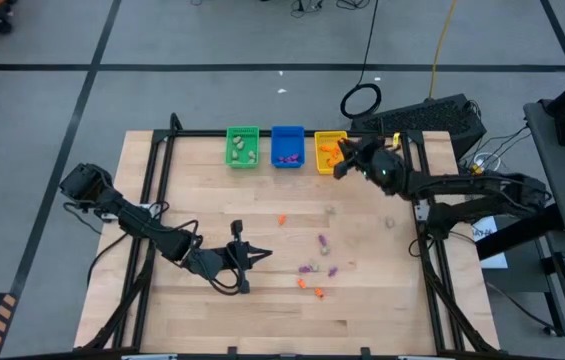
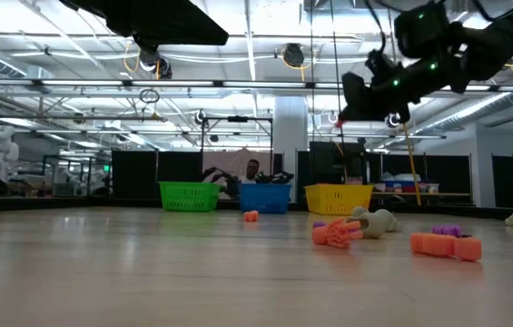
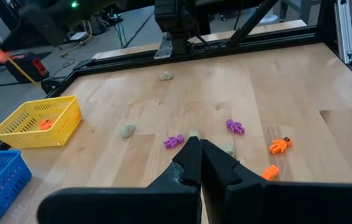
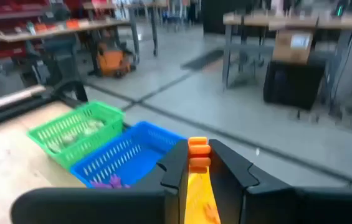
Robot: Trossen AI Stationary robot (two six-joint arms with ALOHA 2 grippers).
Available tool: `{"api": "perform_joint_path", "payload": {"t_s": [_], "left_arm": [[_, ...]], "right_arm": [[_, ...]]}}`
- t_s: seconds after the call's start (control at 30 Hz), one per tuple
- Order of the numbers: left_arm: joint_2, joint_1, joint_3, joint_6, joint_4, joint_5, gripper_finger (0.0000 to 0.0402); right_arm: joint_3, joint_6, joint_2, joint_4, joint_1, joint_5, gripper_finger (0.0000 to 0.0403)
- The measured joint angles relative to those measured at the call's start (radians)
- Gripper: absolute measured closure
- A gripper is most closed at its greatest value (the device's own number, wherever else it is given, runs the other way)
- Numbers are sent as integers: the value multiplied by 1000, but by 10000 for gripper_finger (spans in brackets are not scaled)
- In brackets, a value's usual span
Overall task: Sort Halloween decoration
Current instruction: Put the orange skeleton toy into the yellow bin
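No legible writing or brand marks. Right gripper [image 4: 197, 163] above the yellow bin [image 1: 326, 143], fingers pinching an orange trinket [image 4: 198, 153], its long axis running along the fingers. Left gripper [image 3: 199, 152] raised over the near table [image 1: 202, 200], fingers pressed together. Loose trinkets [image 1: 314, 268] scattered mid-table. Green bin [image 1: 242, 146], blue bin [image 1: 287, 146] alongside.
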Motion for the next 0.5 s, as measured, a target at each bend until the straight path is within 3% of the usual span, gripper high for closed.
{"api": "perform_joint_path", "payload": {"t_s": [0.23, 0.5], "left_arm": [[0, 0, 0, 0, 0, 0, 401], [0, 0, 0, 0, 0, 0, 401]], "right_arm": [[19, 90, 46, -150, -144, -201, 356], [19, 92, 150, -164, -180, -202, 355]]}}
